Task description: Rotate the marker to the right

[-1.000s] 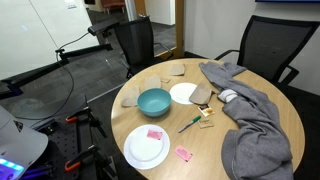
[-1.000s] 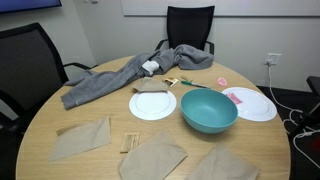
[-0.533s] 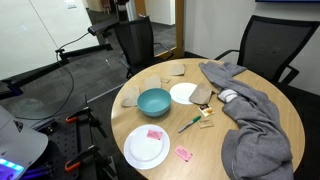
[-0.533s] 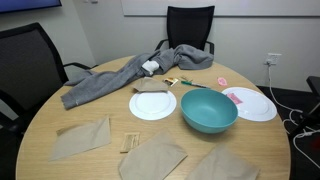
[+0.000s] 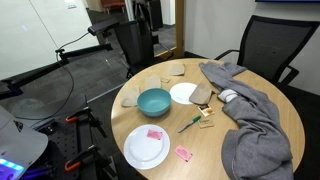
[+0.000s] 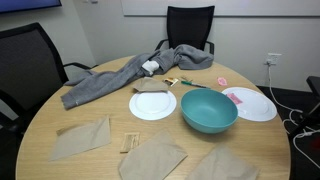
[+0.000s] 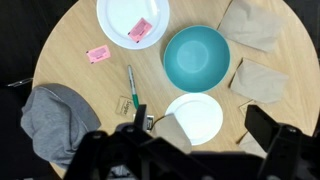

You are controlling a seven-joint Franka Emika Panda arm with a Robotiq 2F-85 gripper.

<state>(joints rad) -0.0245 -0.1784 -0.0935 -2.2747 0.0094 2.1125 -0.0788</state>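
Observation:
The marker (image 7: 131, 86), a thin green stick with a lighter tip, lies on the round wooden table between the teal bowl (image 7: 196, 58) and the grey cloth (image 7: 55, 120). It also shows in both exterior views (image 5: 187, 123) (image 6: 192, 85). My gripper (image 7: 200, 115) hangs high above the table with its jaws open and empty, over the small white plate (image 7: 205, 120). The marker is ahead and to the left of the jaws in the wrist view. Only a dark part of the arm (image 5: 148, 14) shows at the top of an exterior view.
A larger white plate (image 7: 120, 15) holds a pink piece, and another pink piece (image 7: 97, 54) lies on the table. Brown napkins (image 7: 255, 25) (image 7: 258, 80) lie beside the bowl (image 5: 154, 101). Office chairs (image 5: 262, 45) stand around the table.
The dark arm at the top of an exterior view has moved right and further into the picture. Nothing on the table has moved.

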